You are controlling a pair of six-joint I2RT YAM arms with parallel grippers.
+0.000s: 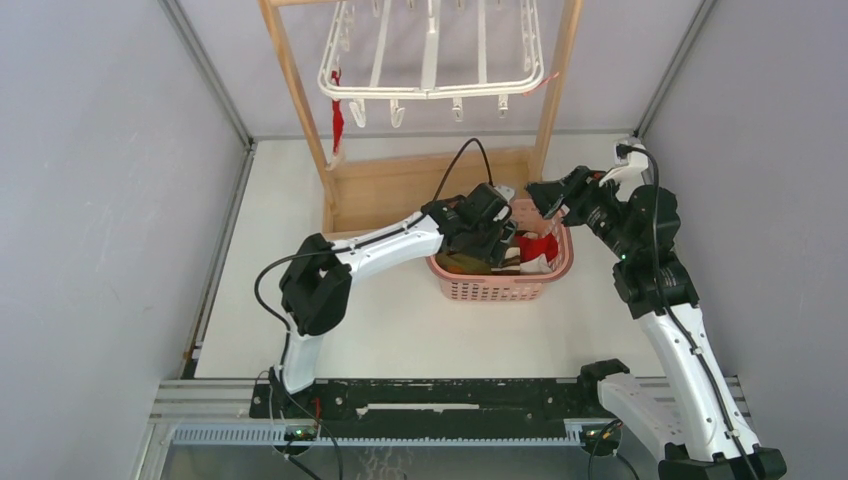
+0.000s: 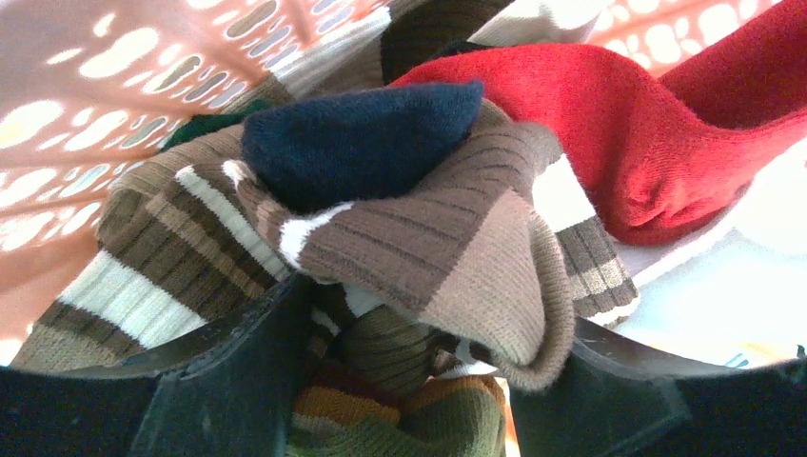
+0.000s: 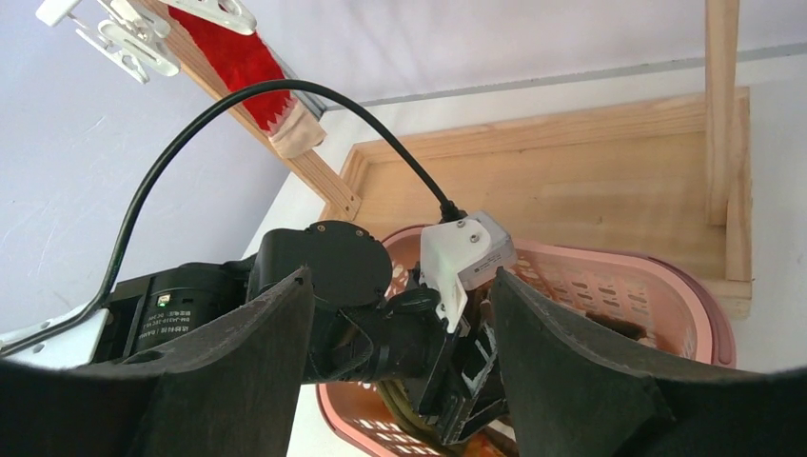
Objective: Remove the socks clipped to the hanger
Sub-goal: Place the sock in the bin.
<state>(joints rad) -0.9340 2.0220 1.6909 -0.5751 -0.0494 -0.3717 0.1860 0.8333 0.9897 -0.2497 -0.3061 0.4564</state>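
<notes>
Reaching into the basket: the left end effector [image 1: 493, 238] is down inside the pink basket [image 1: 500, 290], on top of the sock pile.
Left fingers: they are spread wide. A brown striped sock [image 2: 447, 248] sits between them and brushes both. I can't tell if it is being squeezed.
Right end effector [image 1: 545, 195]: it hangs well above the far right rim of the basket. Its two fingers are wide apart, and it holds nothing and touches nothing.
Socks: most lie heaped in the basket. One red sock [image 1: 337, 120] with a tan tip hangs clipped at the near left corner of the hanger [image 1: 430, 92].
Hanger: it hangs up high inside the wooden frame [image 1: 290, 90], past the basket.
Left wrist view only: a navy sock [image 2: 362, 133] on top of the heap and a fuzzy red sock [image 2: 609, 124] beside it, both very close up.
Right wrist view only: the left arm's black wrist with its black cable [image 3: 190, 133], seen in the gap between the dark fingers [image 3: 238, 362].
Top view only: both whole arms.
Look and feel: the brown sock is ribbed knit with cream stripes. The basket is plastic, full of small holes. The hanger is smooth white plastic with bars and little dangling clips [image 3: 133, 43].
</notes>
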